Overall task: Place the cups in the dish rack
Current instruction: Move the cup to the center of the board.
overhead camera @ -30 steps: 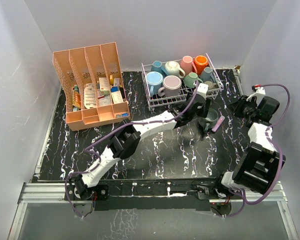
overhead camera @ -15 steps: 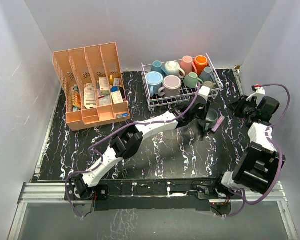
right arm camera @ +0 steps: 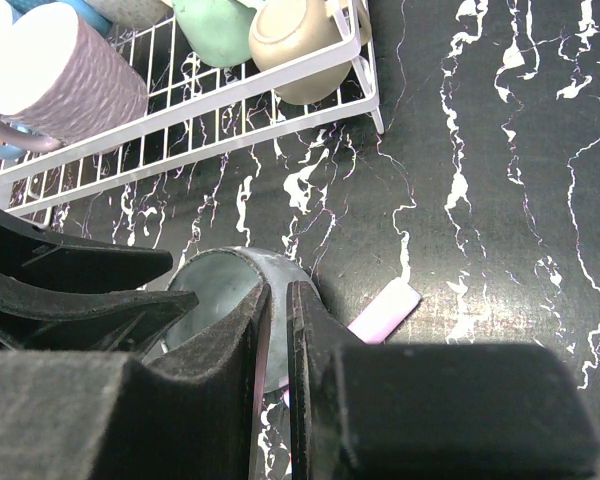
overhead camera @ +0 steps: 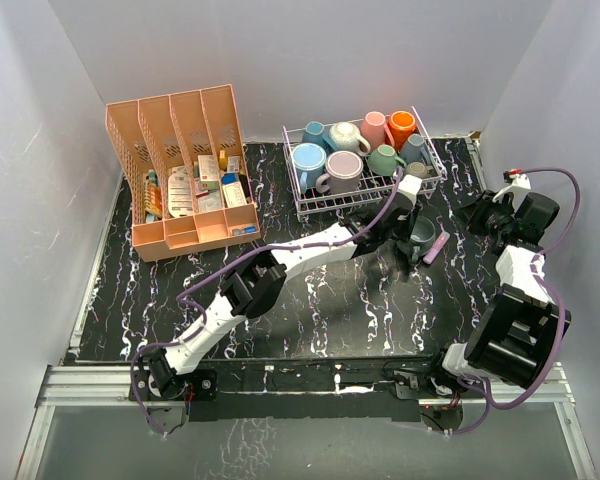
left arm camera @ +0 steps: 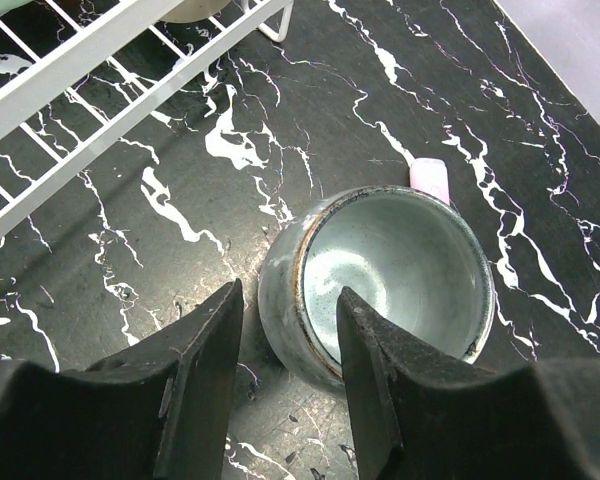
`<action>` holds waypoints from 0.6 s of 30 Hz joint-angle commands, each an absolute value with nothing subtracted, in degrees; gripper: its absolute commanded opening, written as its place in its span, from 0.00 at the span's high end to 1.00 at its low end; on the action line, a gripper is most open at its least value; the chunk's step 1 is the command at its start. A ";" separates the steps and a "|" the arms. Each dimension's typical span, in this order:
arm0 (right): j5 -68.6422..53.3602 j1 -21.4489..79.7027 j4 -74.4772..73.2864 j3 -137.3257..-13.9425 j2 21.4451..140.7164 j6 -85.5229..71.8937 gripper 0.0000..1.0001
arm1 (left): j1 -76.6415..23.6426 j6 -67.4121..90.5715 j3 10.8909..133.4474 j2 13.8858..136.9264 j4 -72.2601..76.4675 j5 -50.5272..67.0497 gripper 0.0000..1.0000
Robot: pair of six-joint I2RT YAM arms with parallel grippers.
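Observation:
A dark grey cup stands upright on the black marbled table, just in front of the white wire dish rack. My left gripper straddles the near wall of this cup: one finger is inside, the other outside with a small gap to the wall. Several cups, including a lilac one and a light blue one, sit in the rack. My right gripper is shut on nothing and hangs apart, to the right of the grey cup. In the top view the right gripper is near the right wall.
A small pink stick lies against the grey cup's right side. A salmon-pink slotted organizer full of small items stands at the back left. The rack's front corner is close behind the cup. Grey walls enclose the table.
My left gripper's fingers have narrowed around the grey cup's wall, and the gripper has moved slightly lower. The right arm has not moved.

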State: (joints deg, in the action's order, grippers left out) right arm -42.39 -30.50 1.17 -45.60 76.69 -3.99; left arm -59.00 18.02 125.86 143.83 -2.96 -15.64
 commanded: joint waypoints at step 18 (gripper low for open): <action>-43.70 -30.76 5.01 -46.59 76.46 -3.49 0.84 | -58.14 15.82 115.88 133.50 -1.44 -14.84 0.99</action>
